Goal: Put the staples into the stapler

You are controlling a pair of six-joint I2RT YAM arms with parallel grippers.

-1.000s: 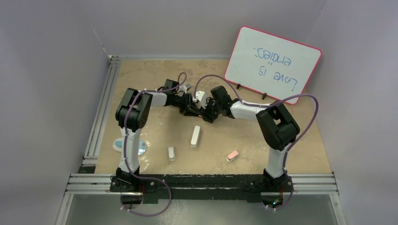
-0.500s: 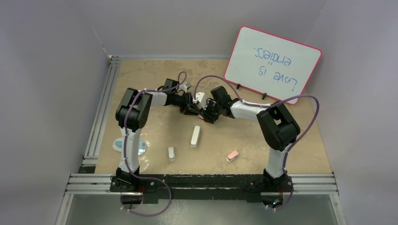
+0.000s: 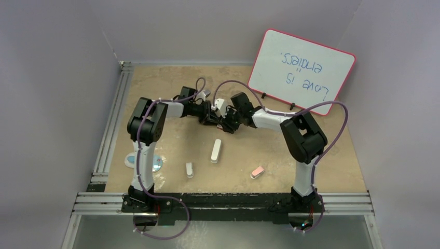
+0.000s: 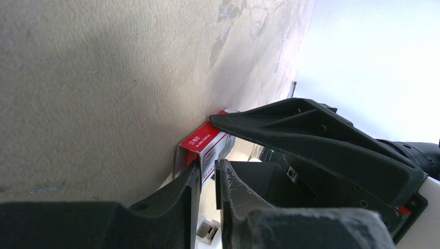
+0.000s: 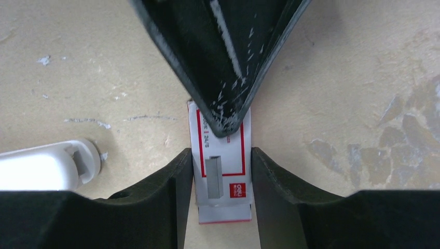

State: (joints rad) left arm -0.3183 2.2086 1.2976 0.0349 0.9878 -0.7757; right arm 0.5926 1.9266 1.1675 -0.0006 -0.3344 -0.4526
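Note:
The staples' small red box with a white label [image 5: 220, 155] lies on the table between my two grippers; the staple strips themselves are hidden inside it. My right gripper [image 5: 220, 158] is shut on its two long sides. My left gripper [image 4: 207, 168] comes from the opposite end and is pinched shut on the box's thin edge [image 4: 205, 142]. In the top view the two grippers meet at mid-table, left [image 3: 211, 118] and right [image 3: 227, 124], and hide the box. The pink stapler [image 3: 257, 171] lies apart at the front right.
A long white object [image 3: 216, 151] lies just in front of the grippers, its end showing in the right wrist view [image 5: 46, 168]. A small white piece [image 3: 190, 169] and a blue round thing [image 3: 136, 161] lie at front left. A whiteboard [image 3: 301, 70] leans at back right.
Both grippers, still joined at the box, have shifted slightly to the left and away from the bases. The objects on the table have not moved.

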